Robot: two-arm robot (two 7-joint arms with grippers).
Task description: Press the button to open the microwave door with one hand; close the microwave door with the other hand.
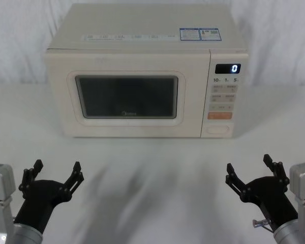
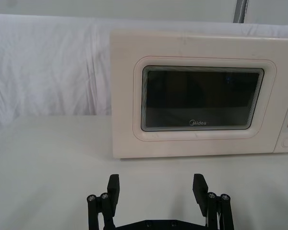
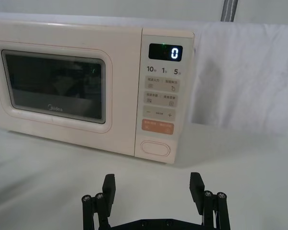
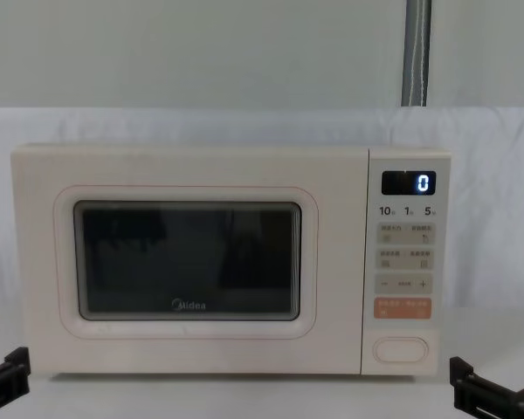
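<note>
Before the shut microwave door (image 1: pixel 127 96), both grippers' fingers (image 1: pixel 77 169) spread, well apart.

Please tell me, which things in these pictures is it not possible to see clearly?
- Small labels on the control panel buttons: too small to read, head view.
- Stickers on the microwave top: too small to read.
- Inside behind the microwave door: dark glass hides it.
- Left tool and right tool: cut off, chest view.

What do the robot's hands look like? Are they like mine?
Not quite. The left gripper and right gripper are black metal claws, each with two fingers built from jointed bars held by small bolts. Behind them come black wrists, then silver cylinders and grey metal blocks.
</note>
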